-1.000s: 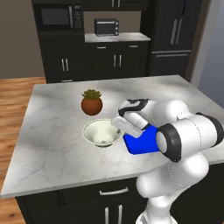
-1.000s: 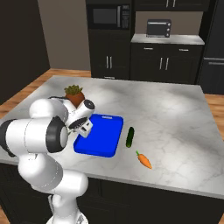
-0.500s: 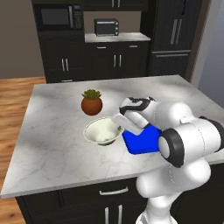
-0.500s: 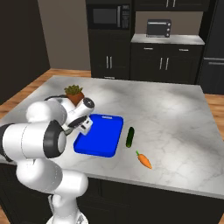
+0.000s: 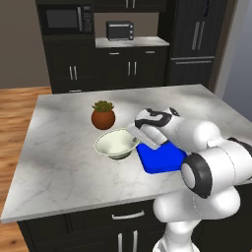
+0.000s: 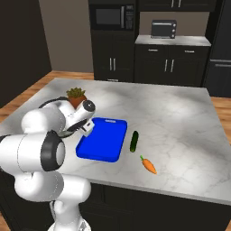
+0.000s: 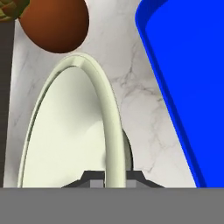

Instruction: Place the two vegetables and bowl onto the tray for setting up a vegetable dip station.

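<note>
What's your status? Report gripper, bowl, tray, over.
Gripper astride the bowl rim, one finger each side; closed. Bowl tilted, raised off counter beside tray, tray bare. Cucumber, carrot on counter. Plant pot close behind bowl.

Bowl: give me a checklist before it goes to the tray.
1. End effector straddles the bowl rim, one fingertip each side: ok.
2. Grip closed on the rim: ok.
3. Tray has room for the bowl: ok.
4. Plant pot stands apart from the bowl: ok.
5. Cucumber and carrot lie on the counter beyond the tray, off the path: ok.
</note>
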